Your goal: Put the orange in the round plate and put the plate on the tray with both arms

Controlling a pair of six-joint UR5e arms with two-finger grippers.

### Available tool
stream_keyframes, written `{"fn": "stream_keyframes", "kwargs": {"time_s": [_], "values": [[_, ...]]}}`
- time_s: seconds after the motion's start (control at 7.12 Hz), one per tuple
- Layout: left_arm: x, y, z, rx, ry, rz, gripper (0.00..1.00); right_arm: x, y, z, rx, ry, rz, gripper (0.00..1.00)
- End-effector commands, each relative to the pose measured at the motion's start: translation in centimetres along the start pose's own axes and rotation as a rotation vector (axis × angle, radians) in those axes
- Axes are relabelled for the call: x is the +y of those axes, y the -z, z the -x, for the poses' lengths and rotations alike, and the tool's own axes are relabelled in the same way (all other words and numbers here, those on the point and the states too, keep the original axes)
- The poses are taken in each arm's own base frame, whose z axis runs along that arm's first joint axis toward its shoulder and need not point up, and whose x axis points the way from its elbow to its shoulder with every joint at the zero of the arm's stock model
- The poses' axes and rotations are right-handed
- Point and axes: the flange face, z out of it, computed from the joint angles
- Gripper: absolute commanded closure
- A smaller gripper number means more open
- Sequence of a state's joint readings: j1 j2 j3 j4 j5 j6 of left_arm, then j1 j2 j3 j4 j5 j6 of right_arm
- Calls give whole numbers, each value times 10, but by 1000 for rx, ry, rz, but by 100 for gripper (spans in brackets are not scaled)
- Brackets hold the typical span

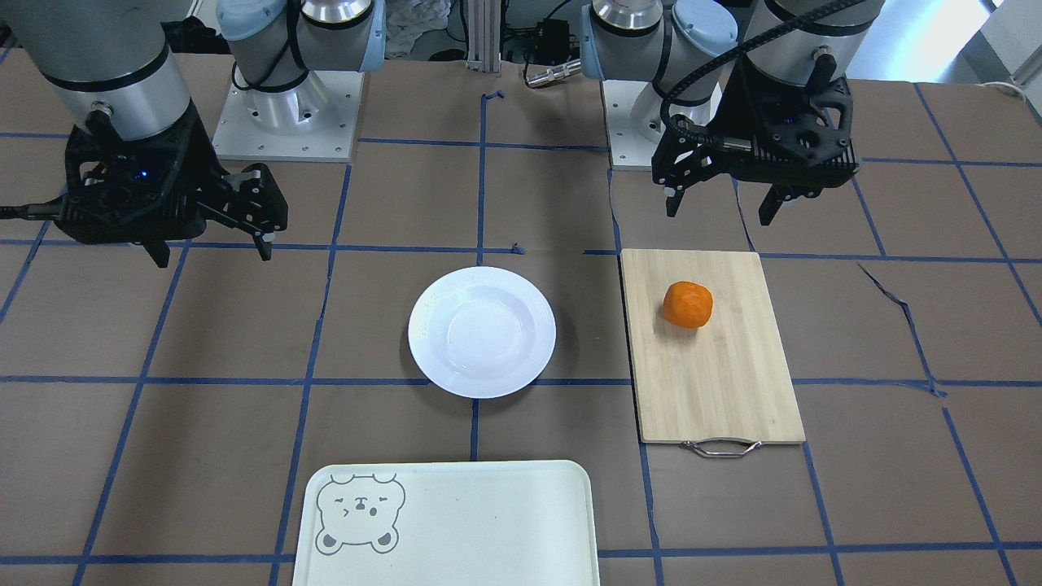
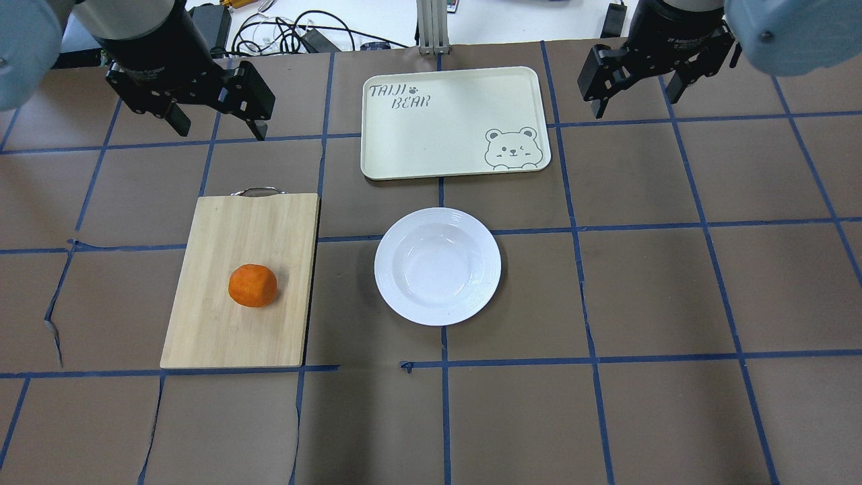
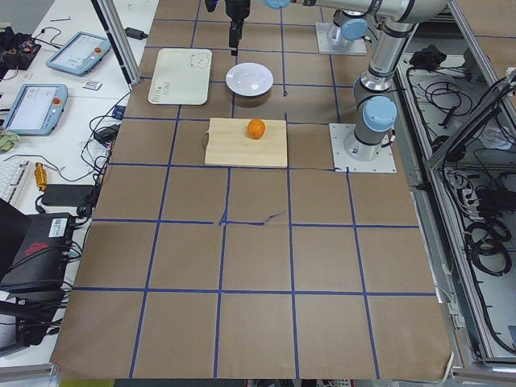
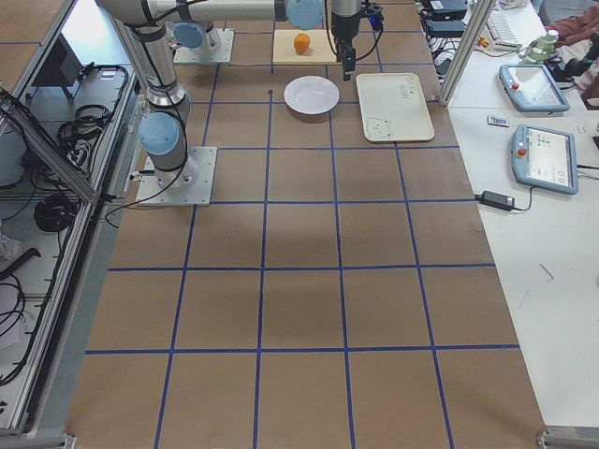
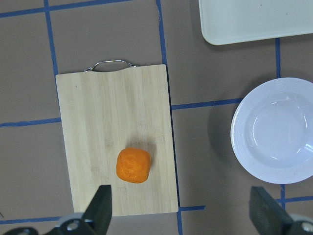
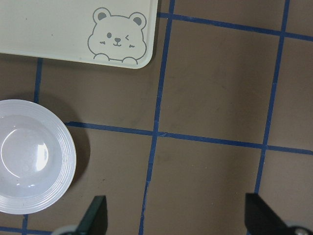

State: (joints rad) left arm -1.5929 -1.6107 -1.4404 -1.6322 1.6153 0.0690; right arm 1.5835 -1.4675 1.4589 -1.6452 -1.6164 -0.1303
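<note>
Both hang high over worktop (image 2: 640,269), fingers spread wide, nothing held: left end effector (image 2: 219,128) to robot's left of round plate (image 2: 397,269), right end effector (image 2: 636,101) to its right. Orange (image 2: 252,285) on bamboo cutting board (image 2: 222,330) just left of plate, not touching it. Tray (image 2: 438,128) near plate, on operators' side, gap between.

orange (image 2: 252,285) on cutting board (image 2: 222,330), round plate (image 2: 399,286) beside it; tray (image 2: 431,138) beyond
</note>
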Motion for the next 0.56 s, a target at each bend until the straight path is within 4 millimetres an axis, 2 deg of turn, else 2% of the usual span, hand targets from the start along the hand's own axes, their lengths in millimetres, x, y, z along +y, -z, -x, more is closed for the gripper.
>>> {"fn": "stream_keyframes", "kwargs": {"time_s": [0.0,0.42], "values": [[-1,-1,0,0,-1,2,0,-1,0,0,-2,-2,-5,0],[-1,-1,1,0,2,0,0,-1,0,1,-2,-2,-8,0]]}}
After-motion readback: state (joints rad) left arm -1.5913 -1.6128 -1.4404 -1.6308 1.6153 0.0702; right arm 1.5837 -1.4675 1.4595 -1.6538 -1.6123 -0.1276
